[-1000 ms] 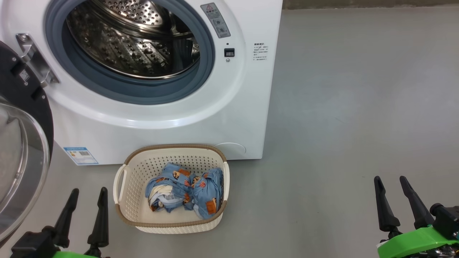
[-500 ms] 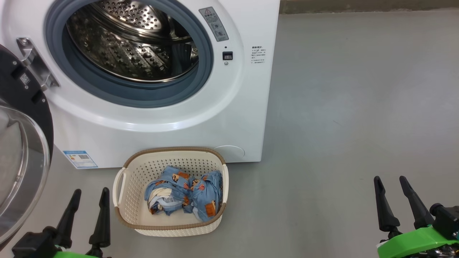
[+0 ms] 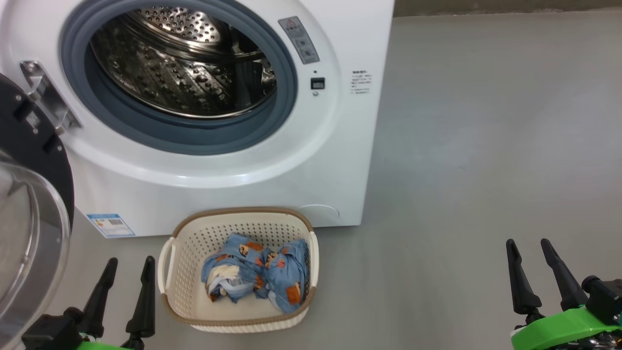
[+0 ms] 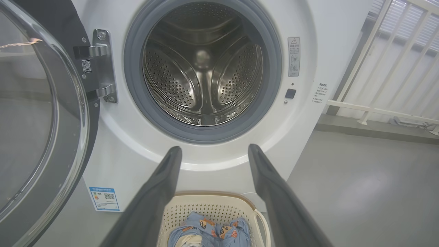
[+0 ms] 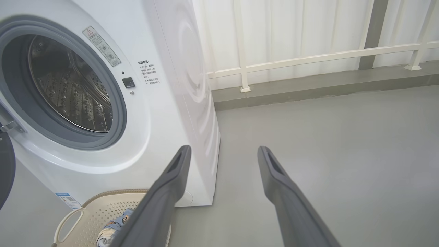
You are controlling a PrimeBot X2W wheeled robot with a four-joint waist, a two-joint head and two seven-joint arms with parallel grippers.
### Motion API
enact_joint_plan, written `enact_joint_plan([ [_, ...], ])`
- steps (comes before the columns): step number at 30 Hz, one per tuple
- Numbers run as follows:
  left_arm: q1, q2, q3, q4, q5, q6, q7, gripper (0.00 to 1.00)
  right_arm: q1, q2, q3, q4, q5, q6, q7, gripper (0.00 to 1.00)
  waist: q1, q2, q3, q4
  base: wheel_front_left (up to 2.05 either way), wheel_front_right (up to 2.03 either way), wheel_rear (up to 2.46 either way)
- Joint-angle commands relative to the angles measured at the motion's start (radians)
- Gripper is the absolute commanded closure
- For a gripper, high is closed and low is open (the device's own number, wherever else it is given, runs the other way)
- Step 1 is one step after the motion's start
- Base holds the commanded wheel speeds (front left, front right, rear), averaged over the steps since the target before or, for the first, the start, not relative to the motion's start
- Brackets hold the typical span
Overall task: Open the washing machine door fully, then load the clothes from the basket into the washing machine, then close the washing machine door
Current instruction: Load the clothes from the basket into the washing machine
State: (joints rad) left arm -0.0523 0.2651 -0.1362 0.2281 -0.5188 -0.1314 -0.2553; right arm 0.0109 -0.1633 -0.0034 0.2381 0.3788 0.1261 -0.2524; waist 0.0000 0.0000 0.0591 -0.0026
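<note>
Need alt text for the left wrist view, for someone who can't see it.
The open left gripper points at the empty drum of the washing machine; the door stands open at left. Below, the basket holds blue clothes.

The drum (image 3: 184,73) mouth stands open and unblocked, and the basket (image 3: 243,212) just below it is open-topped, its clothes (image 3: 257,272) uncovered. The door (image 3: 29,233) hangs swung out at the left, crowding that side close beside the left pincer (image 3: 131,259); the floor (image 3: 486,170) to the right of the washer (image 3: 350,146) gives wide room.
</note>
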Motion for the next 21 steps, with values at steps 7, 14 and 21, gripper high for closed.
enact_joint_plan([
  [7,-0.026,0.027,0.028,-0.029,-0.003,0.001,-0.006,0.0,-0.025,-0.016,0.023,-0.027,0.005,0.005,-0.009,0.0,0.0,0.0,0.009,-0.002,0.76,-1.71,0.95],
  [14,-0.032,0.017,0.029,-0.028,0.007,0.001,-0.006,0.0,-0.03,-0.013,0.022,-0.028,0.006,0.005,-0.009,0.0,0.0,0.0,0.017,0.0,0.45,-0.57,0.12],
  [21,-0.033,0.003,0.03,-0.014,0.011,0.001,-0.006,0.0,-0.033,-0.008,0.019,-0.03,0.003,0.005,-0.009,0.0,0.0,0.0,0.027,0.004,0.0,0.0,0.0],
])
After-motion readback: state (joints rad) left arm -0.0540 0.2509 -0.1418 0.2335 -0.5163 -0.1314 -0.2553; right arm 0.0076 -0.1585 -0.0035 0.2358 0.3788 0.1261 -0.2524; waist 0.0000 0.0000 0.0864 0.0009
